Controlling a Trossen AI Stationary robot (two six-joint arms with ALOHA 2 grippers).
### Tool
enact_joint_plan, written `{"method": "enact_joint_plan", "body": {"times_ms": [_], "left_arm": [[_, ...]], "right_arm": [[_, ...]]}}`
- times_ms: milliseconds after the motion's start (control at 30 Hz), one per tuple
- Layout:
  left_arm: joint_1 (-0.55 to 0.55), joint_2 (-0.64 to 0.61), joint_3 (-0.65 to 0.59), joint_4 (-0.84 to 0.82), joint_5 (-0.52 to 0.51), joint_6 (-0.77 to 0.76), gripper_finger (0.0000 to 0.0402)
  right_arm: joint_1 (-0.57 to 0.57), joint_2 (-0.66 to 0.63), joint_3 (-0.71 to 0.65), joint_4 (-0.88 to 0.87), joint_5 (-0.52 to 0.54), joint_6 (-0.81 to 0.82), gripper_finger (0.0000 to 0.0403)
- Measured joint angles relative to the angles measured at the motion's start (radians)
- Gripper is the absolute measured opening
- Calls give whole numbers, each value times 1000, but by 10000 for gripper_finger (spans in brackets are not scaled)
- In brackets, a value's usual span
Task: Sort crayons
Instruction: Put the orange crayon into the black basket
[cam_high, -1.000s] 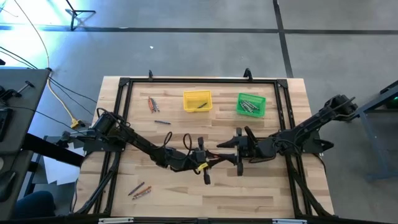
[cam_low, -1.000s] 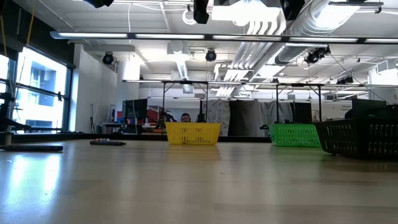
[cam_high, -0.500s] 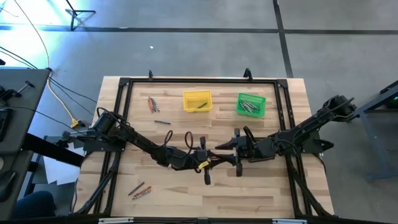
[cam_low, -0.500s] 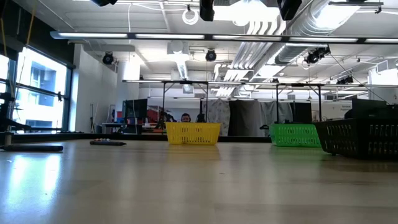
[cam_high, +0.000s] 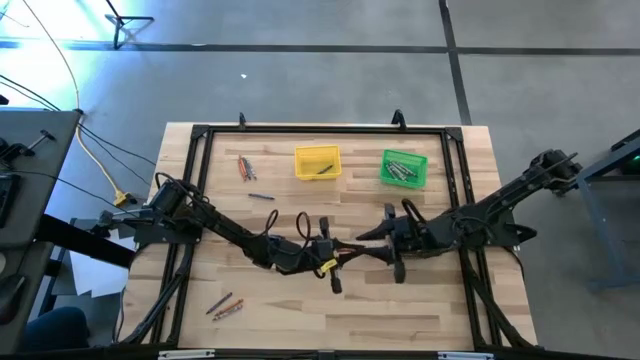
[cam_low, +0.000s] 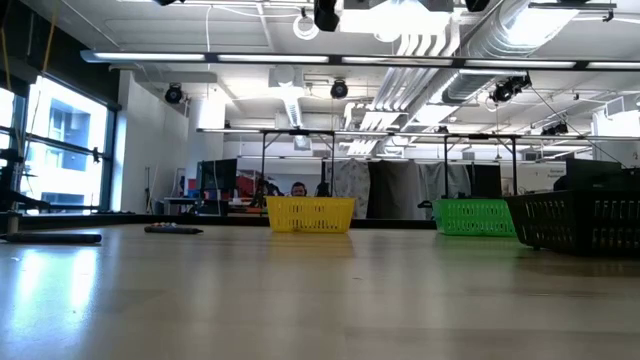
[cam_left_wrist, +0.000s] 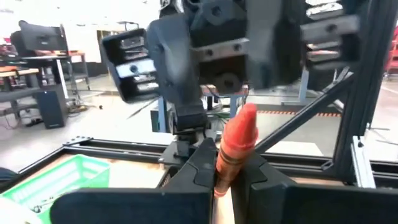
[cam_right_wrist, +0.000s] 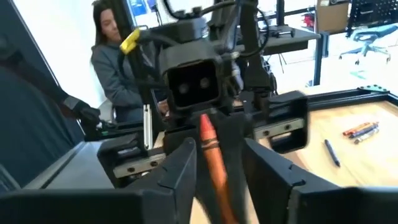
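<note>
My left gripper (cam_high: 340, 252) hangs above the table's middle, shut on an orange-red crayon (cam_left_wrist: 239, 140) that points back toward that gripper's own palm. The right gripper faces it, open. In the right wrist view its fingers (cam_right_wrist: 183, 165) stand on either side of the crayon (cam_right_wrist: 212, 155), with a gap at each side. Loose crayons lie flat on the wood at the far left (cam_high: 244, 167) and the near left (cam_high: 225, 305). A single one (cam_high: 261, 196) lies between them. My left gripper pinches the crayon by its back end (cam_left_wrist: 219, 179) between its two fingers. The fingers come level from the table's left and lie along the crayon. The crayon juts back and up out of them, its free end (cam_left_wrist: 247, 115) toward the left gripper's palm, lifted clear of the table.
A yellow bin (cam_high: 317, 162) and a green bin (cam_high: 404, 168) with crayons in them stand at the far side. The low view shows a black bin (cam_low: 585, 222) at its right. A black frame (cam_high: 320, 128) rims the table. A person (cam_right_wrist: 118, 68) sits beyond it.
My right gripper has drawn back a little toward the table's right edge, away from the left gripper. The left gripper and the crayon have stayed in place.
</note>
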Motion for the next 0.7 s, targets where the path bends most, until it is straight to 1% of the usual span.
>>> {"method": "enact_joint_plan", "body": {"times_ms": [167, 300, 467, 700], "left_arm": [[5, 0, 0, -1, 11, -27, 0], [20, 0, 0, -1, 70, -67, 0], [26, 0, 0, -1, 77, -78, 0], [38, 0, 0, -6, 115, -104, 0]], "right_arm": [[11, 2, 0, -24, -10, 26, 162], [10, 38, -1, -24, -7, 34, 179], [2, 49, -1, 3, -2, 31, 184], [-28, 77, -1, 23, 10, 31, 184]]}}
